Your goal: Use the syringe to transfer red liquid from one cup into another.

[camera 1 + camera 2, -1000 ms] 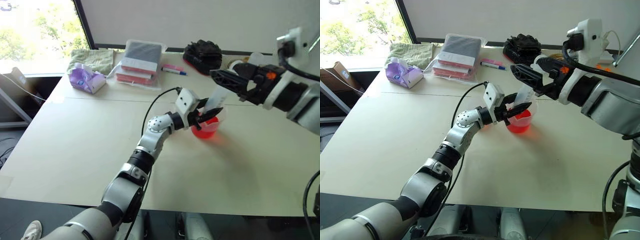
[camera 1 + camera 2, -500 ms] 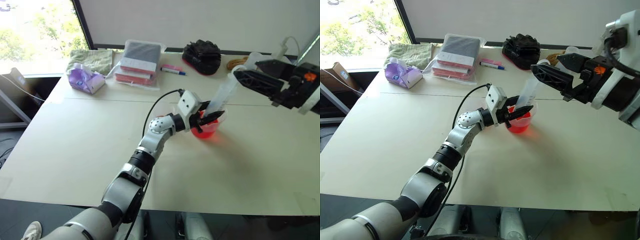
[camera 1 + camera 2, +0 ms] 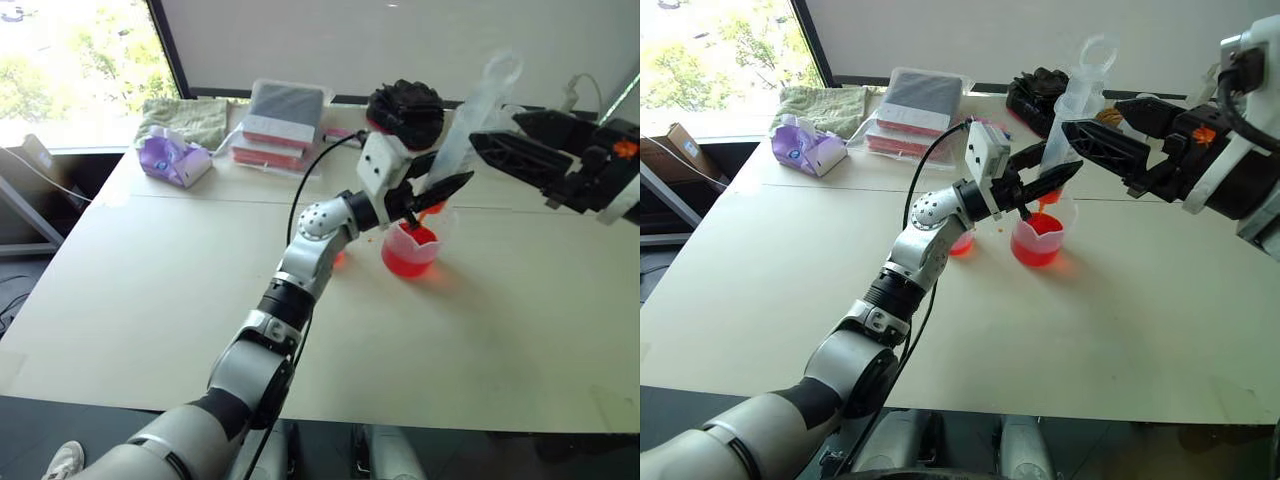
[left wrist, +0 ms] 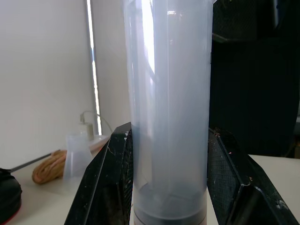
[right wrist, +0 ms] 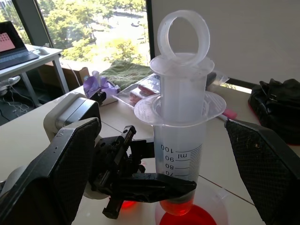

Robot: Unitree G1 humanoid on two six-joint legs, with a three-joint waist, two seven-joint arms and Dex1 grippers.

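Observation:
My left gripper [image 3: 440,193] is shut on the lower barrel of the clear syringe [image 3: 465,130] and holds it tilted, above the spouted cup [image 3: 410,250] of red liquid [image 3: 1036,252]. The syringe's orange tip hangs over that cup's rim. In the right wrist view a little red liquid [image 5: 176,206] shows at the bottom of the syringe [image 5: 180,126]. My right gripper [image 3: 497,130] is open, one finger on each side of the syringe's upper part, apart from it. The smaller cup [image 3: 960,243] stands on the table, partly hidden behind my left arm.
At the back of the table lie a purple tissue pack [image 3: 172,158], a green towel [image 3: 185,118], a bagged stack of books [image 3: 280,120], a marker pen [image 3: 345,135] and a black bundle [image 3: 405,110]. A coil of rope [image 4: 47,171] lies at the far right.
My left gripper has lifted the syringe up out of the spouted cup. The right gripper drew back to the right a second ago and has since held still.

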